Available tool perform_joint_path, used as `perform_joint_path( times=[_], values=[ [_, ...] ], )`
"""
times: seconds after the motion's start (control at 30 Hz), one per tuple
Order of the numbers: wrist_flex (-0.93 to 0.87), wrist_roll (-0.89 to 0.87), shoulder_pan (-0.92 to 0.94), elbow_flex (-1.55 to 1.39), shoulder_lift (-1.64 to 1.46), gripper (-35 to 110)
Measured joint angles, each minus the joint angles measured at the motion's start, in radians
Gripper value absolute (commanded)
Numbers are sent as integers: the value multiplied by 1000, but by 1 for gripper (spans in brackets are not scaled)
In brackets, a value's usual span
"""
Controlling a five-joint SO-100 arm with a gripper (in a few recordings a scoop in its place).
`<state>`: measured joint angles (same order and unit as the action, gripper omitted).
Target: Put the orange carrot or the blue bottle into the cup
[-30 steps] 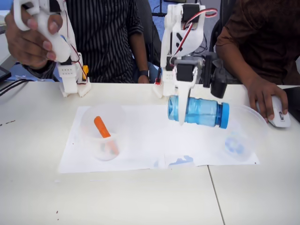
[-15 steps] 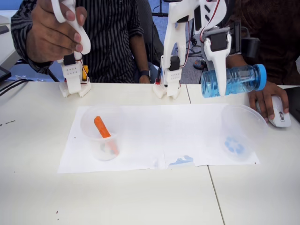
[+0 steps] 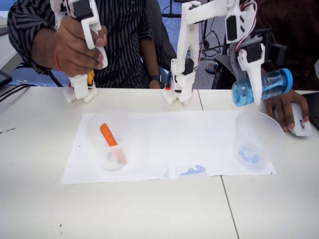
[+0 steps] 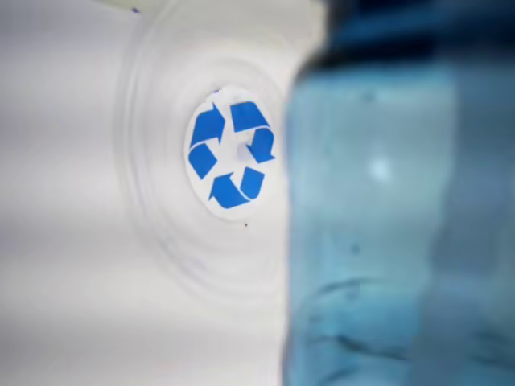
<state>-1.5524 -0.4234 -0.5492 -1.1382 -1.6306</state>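
A white robot arm holds the blue bottle (image 3: 261, 87) in the air, just above and slightly behind the cup (image 3: 256, 142) in the fixed view. The gripper (image 3: 255, 94) has its white fingers clamped across the bottle's body. The bottle lies nearly on its side, its solid blue cap tilted up and away from the arm's base, its bottom end lower.

The cup is a clear tumbler with a blue recycling-arrows mark, standing on a sheet of white paper (image 3: 164, 144) on the white table (image 3: 149, 209). In the wrist view the arrows mark sits at the bottom of the cup (image 4: 232, 154), with the blurred blue bottle (image 4: 394, 217) close beside it.

Well apart from the cup, at the paper's opposite end, a second clear cup (image 3: 109, 142) holds the orange carrot (image 3: 108, 137), leaning inside it.

A person's hand (image 3: 286, 107) rests on a white mouse (image 3: 301, 124) just beside the cup.
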Motion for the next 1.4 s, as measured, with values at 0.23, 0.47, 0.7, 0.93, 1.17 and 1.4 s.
perform_joint_path(
  times=[0.23,0.47,0.7,0.93,1.17,1.4],
  values=[
    [0,-2,-8,-110,0,15],
    [2,-2,-18,-129,0,15],
    [11,-2,-18,-129,0,15],
    [74,20,-18,-129,0,15],
    [84,66,-28,-147,21,15],
    [84,71,-107,-147,37,15]
  ],
)
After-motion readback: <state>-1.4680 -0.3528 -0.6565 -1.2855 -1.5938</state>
